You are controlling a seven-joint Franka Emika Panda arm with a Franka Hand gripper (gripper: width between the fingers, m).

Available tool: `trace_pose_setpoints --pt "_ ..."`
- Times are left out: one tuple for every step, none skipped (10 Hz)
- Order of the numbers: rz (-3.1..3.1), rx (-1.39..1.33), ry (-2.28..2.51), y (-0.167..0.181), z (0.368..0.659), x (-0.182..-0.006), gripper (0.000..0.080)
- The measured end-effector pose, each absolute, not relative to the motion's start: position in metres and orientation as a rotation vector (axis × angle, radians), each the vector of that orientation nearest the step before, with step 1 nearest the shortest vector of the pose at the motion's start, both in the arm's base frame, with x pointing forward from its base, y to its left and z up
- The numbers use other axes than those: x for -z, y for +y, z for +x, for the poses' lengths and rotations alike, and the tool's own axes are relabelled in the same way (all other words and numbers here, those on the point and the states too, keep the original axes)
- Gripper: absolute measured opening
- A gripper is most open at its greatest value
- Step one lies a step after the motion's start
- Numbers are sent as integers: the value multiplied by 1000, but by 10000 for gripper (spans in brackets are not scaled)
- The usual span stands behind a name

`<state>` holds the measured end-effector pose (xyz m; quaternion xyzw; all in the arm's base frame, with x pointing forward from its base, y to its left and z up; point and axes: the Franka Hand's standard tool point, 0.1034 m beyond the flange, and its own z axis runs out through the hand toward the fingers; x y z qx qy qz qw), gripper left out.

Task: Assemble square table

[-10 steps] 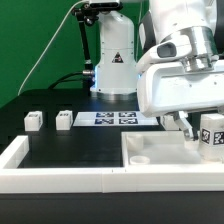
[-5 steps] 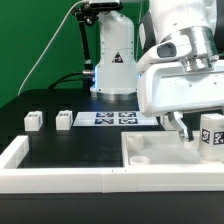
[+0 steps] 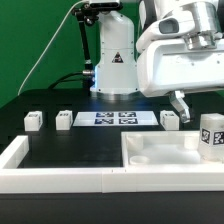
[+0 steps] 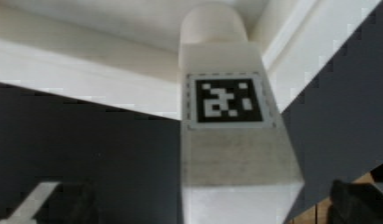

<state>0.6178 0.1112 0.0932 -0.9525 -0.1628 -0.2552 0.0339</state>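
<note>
The square table top [image 3: 160, 153], a white tray with a raised rim, lies at the exterior view's front right. One white tagged leg [image 3: 211, 135] stands upright at its right end. My gripper [image 3: 182, 106] hangs open above that leg, touching nothing. In the wrist view the same leg [image 4: 229, 100] runs between my dark fingers [image 4: 42, 202], with a gap on each side. Three more small legs [image 3: 32, 120] [image 3: 65, 119] [image 3: 170, 119] stand on the black table behind the top.
The marker board [image 3: 115, 118] lies flat at the back, between the loose legs. A long white border wall [image 3: 60, 178] runs along the front edge. A white robot base [image 3: 113, 60] stands behind the board.
My gripper has opened fully and risen away from the upright leg, which stays standing on the table top's right end.
</note>
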Motion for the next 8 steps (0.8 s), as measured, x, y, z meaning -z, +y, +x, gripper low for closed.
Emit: trace_pose_setpoints --pt "-2932 769 -502 112 617 -91 649" --pt "-2953 614 -513 116 611 -87 649" --pt "-2968 511 -518 115 610 -85 649" --pt "-2984 393 -508 114 611 -84 649" --pt "-2992 295 -507 115 612 -86 649" --pt "-2993 216 -514 116 611 -85 649" --pt "-2989 114 -522 117 609 -84 649" --pt "-2985 41 -522 120 608 -84 649"
